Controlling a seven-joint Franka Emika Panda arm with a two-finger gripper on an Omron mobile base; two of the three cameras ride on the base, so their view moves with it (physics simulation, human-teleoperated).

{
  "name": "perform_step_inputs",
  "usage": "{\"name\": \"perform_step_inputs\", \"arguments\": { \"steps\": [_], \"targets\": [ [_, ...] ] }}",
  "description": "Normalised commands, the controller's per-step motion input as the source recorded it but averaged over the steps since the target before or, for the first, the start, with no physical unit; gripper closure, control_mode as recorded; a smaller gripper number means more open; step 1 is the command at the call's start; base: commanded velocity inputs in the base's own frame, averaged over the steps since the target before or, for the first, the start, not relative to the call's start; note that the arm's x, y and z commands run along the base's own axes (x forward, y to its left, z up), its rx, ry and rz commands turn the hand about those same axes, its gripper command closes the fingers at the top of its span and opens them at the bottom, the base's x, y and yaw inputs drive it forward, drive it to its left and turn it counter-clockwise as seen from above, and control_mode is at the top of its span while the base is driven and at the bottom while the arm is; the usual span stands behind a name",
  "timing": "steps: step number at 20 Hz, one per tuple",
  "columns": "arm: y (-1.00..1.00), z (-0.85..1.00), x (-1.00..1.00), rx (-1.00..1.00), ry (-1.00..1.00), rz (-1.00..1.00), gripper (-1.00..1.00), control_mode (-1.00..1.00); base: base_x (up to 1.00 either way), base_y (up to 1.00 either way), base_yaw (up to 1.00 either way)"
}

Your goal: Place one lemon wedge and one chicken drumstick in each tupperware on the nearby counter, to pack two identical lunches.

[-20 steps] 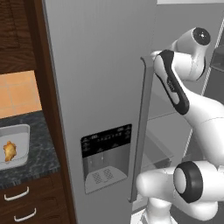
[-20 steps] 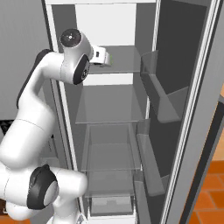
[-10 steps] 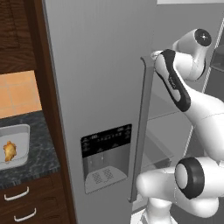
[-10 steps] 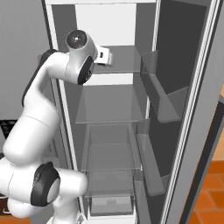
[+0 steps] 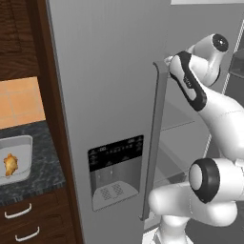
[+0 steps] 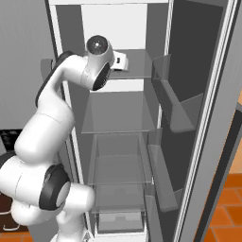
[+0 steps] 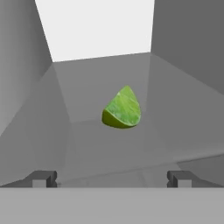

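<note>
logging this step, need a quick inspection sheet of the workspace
surface: black speckled counter left of the fridge; grey fridge shelf under the gripper
job's things: lemon wedge lying on the shelf, untouched; one drumstick inside a tupperware on the counter
clutter: nothing seen
gripper: gripper open, short of the wedge, holding nothing
cables: nothing seen
surroundings: right fridge door swung open, bins empty; wooden drawers below the counter; orange tile floor
</note>
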Motion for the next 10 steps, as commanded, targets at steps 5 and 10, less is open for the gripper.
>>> {"name": "perform_step_inputs", "arguments": {
  "steps": [5,10],
  "targets": [
    [0.04,0.00,0.22,0.00,0.14,0.03,-1.00,-1.00,0.00,0.00,0.00],
    [0.04,-0.01,0.43,0.00,0.06,0.04,-1.00,-1.00,0.00,0.00,0.00]
  ]
}}
